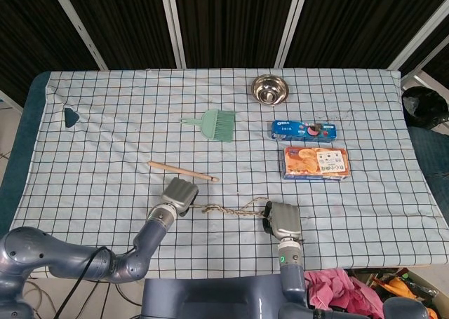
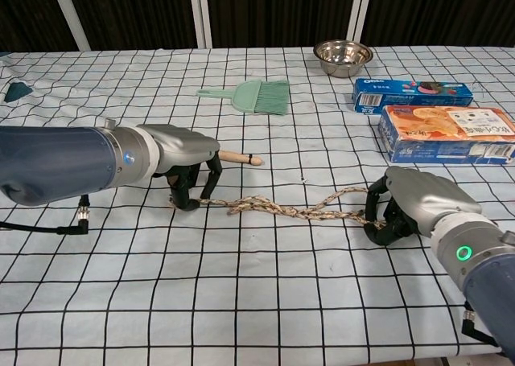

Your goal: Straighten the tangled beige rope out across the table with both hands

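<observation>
The beige rope (image 2: 282,209) lies twisted along the near part of the checked table, running left to right between my hands; in the head view the rope (image 1: 228,209) shows as a thin braided line. My left hand (image 2: 183,161) (image 1: 179,195) pinches the rope's left end with its fingertips against the cloth. My right hand (image 2: 414,201) (image 1: 282,221) grips the right end, fingers curled around it. A loose loop of rope rises just left of the right hand.
A wooden stick (image 2: 237,158) lies right behind my left hand. Farther back sit a green brush (image 2: 261,96), a steel bowl (image 2: 343,57), a blue cookie box (image 2: 412,93) and an orange box (image 2: 447,133). A dark object (image 1: 71,116) lies far left.
</observation>
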Robot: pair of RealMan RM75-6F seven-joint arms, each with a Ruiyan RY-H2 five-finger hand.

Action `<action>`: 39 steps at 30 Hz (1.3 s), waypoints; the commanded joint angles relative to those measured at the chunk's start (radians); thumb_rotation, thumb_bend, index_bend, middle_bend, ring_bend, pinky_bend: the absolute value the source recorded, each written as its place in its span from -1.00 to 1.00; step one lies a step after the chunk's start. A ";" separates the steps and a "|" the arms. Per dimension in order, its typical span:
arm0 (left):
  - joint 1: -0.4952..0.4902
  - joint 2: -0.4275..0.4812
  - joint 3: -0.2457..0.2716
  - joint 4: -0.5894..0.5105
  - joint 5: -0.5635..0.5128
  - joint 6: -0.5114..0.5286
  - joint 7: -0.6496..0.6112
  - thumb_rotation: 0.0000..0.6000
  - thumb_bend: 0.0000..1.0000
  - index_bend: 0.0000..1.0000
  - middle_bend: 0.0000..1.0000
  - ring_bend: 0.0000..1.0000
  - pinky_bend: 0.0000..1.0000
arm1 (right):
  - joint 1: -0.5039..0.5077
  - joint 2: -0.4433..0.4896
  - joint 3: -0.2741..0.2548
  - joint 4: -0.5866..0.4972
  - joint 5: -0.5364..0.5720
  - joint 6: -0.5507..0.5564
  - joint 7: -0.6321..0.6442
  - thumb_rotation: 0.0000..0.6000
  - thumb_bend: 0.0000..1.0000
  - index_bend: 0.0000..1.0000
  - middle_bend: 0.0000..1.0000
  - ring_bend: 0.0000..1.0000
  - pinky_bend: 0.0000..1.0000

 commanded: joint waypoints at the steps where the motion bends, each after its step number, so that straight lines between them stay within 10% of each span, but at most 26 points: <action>1: -0.002 -0.003 0.000 0.002 -0.007 0.006 0.002 1.00 -0.24 0.09 0.98 0.81 0.60 | 0.000 0.002 -0.002 -0.003 -0.002 -0.003 -0.001 1.00 -0.08 0.32 0.87 1.00 1.00; 39: -0.005 -0.002 0.006 0.011 -0.018 0.010 0.011 1.00 -0.16 0.24 1.00 0.82 0.61 | -0.001 0.001 0.005 0.000 0.006 -0.013 0.002 1.00 -0.08 0.32 0.87 1.00 1.00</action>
